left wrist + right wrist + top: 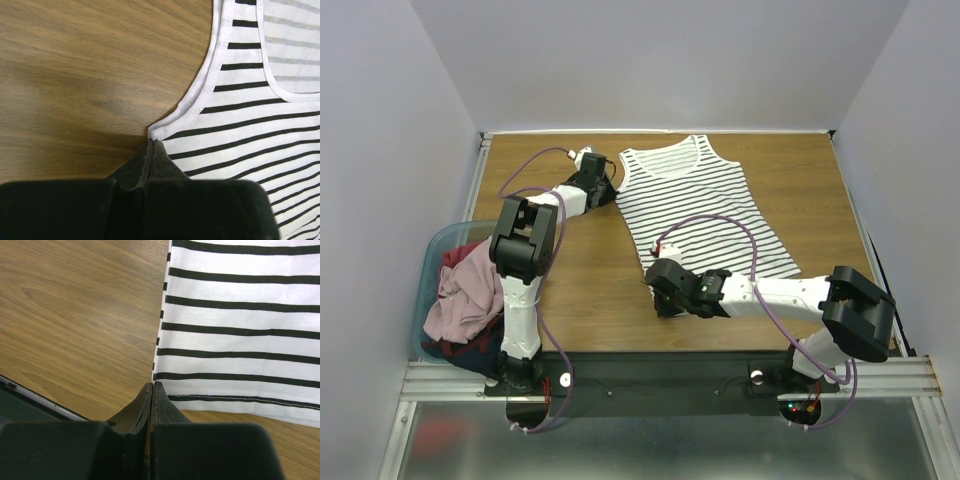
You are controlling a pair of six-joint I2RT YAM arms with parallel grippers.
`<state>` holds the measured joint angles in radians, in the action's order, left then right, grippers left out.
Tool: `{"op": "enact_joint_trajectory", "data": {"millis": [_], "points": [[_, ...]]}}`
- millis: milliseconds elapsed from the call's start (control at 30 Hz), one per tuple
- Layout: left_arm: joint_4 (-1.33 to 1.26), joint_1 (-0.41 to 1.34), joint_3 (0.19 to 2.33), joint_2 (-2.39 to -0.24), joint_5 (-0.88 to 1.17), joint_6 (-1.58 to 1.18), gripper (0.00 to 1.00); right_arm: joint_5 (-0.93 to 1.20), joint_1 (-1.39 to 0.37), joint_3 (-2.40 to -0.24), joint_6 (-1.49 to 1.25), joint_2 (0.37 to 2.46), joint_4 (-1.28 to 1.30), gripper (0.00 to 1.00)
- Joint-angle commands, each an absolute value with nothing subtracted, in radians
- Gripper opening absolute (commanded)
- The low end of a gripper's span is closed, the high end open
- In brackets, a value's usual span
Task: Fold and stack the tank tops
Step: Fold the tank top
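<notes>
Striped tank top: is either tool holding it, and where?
Apparently both, along one side edge: the left tool is shut on the striped tank top at the armhole's bottom corner, the right tool on the hem corner. It lies flat.

The spread tank top (705, 205) lies on the table (820, 180), behind centre. The tub (432, 250) sits at the table's near left edge, holding heaped tank tops (460, 295).
</notes>
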<state>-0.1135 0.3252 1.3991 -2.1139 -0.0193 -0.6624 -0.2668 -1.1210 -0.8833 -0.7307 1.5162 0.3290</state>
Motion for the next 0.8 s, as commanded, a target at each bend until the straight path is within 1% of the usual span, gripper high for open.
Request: {"op": "enact_joint_trajectory", "data": {"millis": [0, 67, 233, 333, 567, 767], "points": [[-0.086, 0.325, 1.421, -2.102, -0.086, -0.644, 0.00, -0.235, -1.137, -0.884, -0.741, 1.525, 0.311, 0.00], [-0.081, 0.316, 1.393, -2.060, -0.148, -0.653, 0.00, -0.223, -1.155, -0.903, -0.747, 1.560, 0.310, 0.00], [-0.068, 0.278, 1.345, -1.984, -0.209, -0.689, 0.00, -0.196, -1.204, -0.954, -0.772, 1.654, 0.282, 0.00], [-0.055, 0.256, 1.333, -1.962, -0.235, -0.696, 0.00, -0.138, -1.226, -0.980, -0.784, 1.681, 0.226, 0.00], [-0.017, 0.219, 1.339, -1.936, -0.252, -0.701, 0.00, -0.042, -1.232, -1.034, -0.782, 1.698, 0.173, 0.00], [-0.008, 0.210, 1.338, -1.898, -0.261, -0.698, 0.00, -0.051, -1.232, -1.031, -0.781, 1.689, 0.170, 0.00]]}}
